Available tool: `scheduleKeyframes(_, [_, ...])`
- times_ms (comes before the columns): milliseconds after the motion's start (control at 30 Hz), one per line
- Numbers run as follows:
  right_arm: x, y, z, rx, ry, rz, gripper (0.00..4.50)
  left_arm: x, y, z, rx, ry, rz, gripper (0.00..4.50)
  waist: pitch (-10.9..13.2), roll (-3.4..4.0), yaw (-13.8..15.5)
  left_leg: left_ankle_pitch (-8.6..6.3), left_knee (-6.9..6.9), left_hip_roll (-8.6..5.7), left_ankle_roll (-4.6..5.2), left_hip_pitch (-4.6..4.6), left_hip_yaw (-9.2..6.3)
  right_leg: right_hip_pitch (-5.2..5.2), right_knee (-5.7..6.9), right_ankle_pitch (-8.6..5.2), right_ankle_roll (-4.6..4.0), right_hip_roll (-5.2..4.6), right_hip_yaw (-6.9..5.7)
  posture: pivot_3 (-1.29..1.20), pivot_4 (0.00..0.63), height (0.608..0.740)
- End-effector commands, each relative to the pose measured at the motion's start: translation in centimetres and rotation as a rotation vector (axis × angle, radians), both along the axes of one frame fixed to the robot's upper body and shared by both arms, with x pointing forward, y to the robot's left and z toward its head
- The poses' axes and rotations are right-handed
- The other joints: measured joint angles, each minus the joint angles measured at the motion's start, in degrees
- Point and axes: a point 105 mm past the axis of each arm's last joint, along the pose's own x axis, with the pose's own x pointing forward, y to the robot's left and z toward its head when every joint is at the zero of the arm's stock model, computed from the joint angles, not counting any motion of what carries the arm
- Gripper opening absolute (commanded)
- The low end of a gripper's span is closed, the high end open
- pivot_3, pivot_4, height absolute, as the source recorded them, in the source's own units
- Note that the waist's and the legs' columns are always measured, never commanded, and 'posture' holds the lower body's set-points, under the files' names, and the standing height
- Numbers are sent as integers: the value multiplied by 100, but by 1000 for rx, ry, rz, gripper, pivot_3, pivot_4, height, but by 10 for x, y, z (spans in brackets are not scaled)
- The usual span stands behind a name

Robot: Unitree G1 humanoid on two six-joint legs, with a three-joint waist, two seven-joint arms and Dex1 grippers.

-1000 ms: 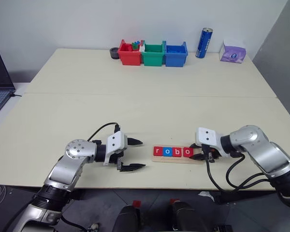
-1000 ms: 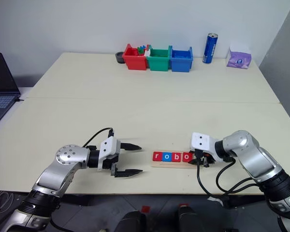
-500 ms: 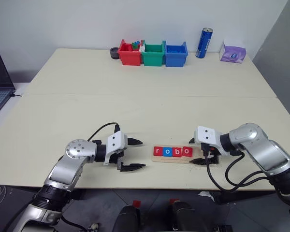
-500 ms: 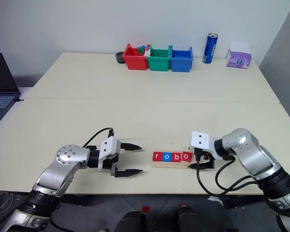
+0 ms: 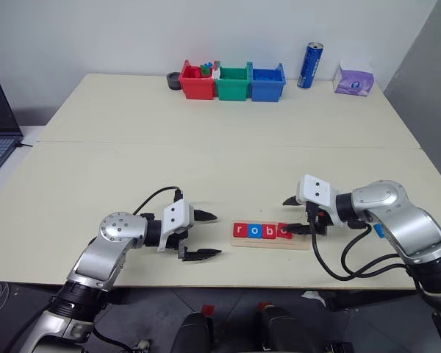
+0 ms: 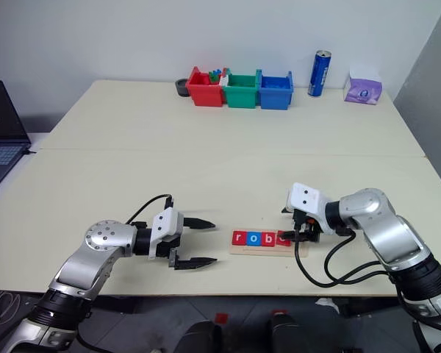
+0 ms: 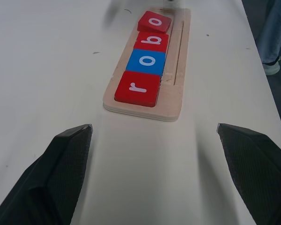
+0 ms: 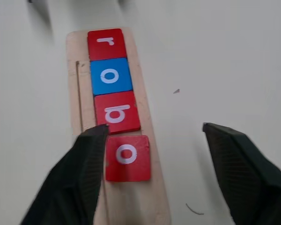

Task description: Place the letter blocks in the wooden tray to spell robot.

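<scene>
Wood tray: pale strip (image 5: 270, 241) near the table's (image 5: 206, 147) front edge, between the two arms, long side running along that edge.
Blocks on tray: four in a row, red r (image 7: 137, 88), blue o (image 7: 149, 61), red b (image 7: 152, 41), red o (image 7: 154, 22); the last red o sits slightly skewed, not flush with the b.
Missing block: a small blue piece (image 5: 378, 231) shows just behind the right forearm, at the table's right front; likely the t, letter not readable.
Free slot: bare wood at the tray's right end, under the right gripper.
Right gripper: (image 8: 152, 140) hangs over that right end, jaws apart, holding nothing; one finger (image 8: 86, 159) is over the tray's grooved edge beside the last o.
Left gripper: (image 5: 204, 234) just off the tray's left end, jaws wide apart, empty.
Risk 1: the right finger could clip the skewed o on its way out and knock the row crooked.
Risk 2: the tray looks loose on the table; a sideways nudge would slide it.
Risk 3: the right forearm sweeping back could push the blue piece towards the table's right edge.
Risk 4: with the o skewed, the last block may not seat flat.
</scene>
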Motion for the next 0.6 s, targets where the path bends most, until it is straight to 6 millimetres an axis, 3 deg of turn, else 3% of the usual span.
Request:
scheduleKeyframes(33, [14, -2, 5, -36, -101, -30, 2058, -1, -2, 8, -6, -43, -21, 4500, 0, 0, 0, 0, 0, 0, 0, 0, 1, 0, 0, 0, 0, 0, 0, 0, 150, 740])
scheduleKeyframes(200, [15, 0, -1, -57, -99, -14, 187, 1, 0, 6, -3, -45, -19, 4500, 0, 0, -1, 0, 0, 0, 0, 0, 2, -1, 0, 0, 0, 0, 0, 0, 150, 740])
scheduleKeyframes(233, [13, 0, -2, -60, -93, -8, 19, 1, 1, 5, -2, -45, -18, 4500, 0, 0, -1, 0, 0, 1, 0, 0, 2, -1, 0, 0, 0, 0, 0, 0, 150, 740])
scheduleKeyframes(600, [1, 5, -15, -84, -38, 46, 19, -1, -1, 5, -4, -45, -17, 4500, 0, 0, -1, 0, 0, 0, 0, -1, 1, -1, 0, 0, 0, 0, -1, 0, 150, 740])
